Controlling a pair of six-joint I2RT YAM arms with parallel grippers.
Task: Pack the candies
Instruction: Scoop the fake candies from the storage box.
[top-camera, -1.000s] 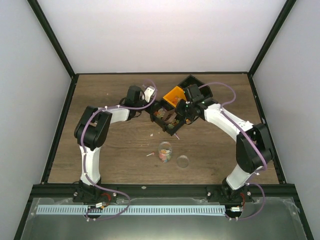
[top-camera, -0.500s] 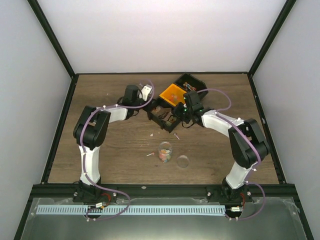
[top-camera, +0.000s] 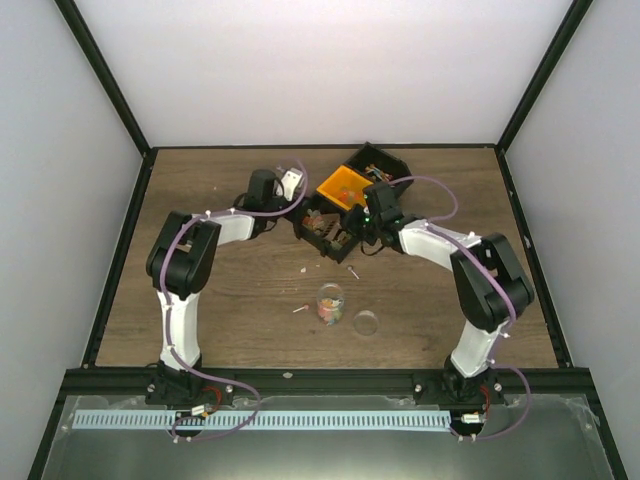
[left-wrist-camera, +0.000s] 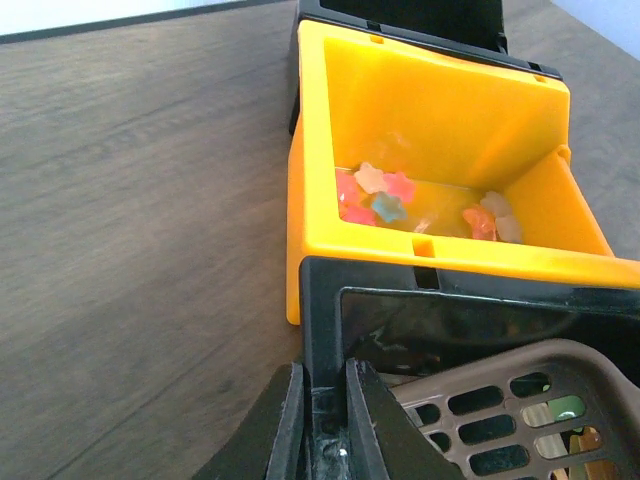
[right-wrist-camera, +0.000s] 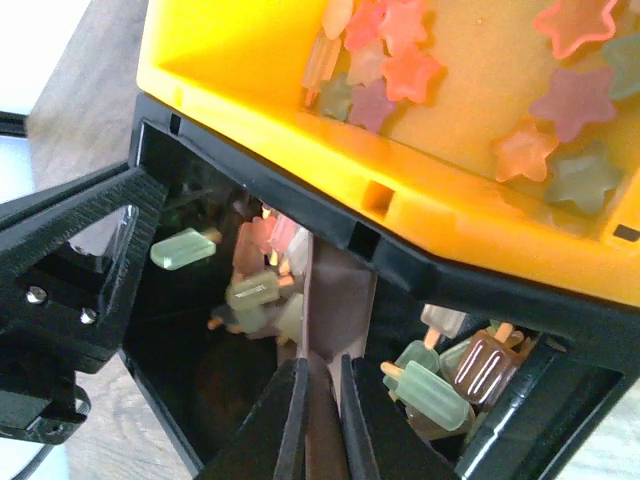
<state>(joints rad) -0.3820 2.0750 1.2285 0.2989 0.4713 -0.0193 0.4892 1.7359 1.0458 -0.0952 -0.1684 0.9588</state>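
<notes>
The candies (top-camera: 329, 311) sat in the bins and in a small clear cup (top-camera: 329, 295) mid-table, with a few strays on the wood beside it. Well behind, the left gripper (left-wrist-camera: 322, 392) was clamped on the rim of the black bin (left-wrist-camera: 500, 278), next to the orange bin (left-wrist-camera: 318, 200). The right gripper (right-wrist-camera: 320, 400) pinched a brown slotted scoop inside the black bin.

Wooden table (top-camera: 200, 200) bearing bins (top-camera: 340, 190), clear cup (top-camera: 329, 303), round lid (top-camera: 366, 322), loose candies (top-camera: 300, 309)

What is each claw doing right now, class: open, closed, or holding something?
Left claw: closed on the rim of the black bin.
Right claw: closed on a brown slotted scoop inside that bin.
</notes>
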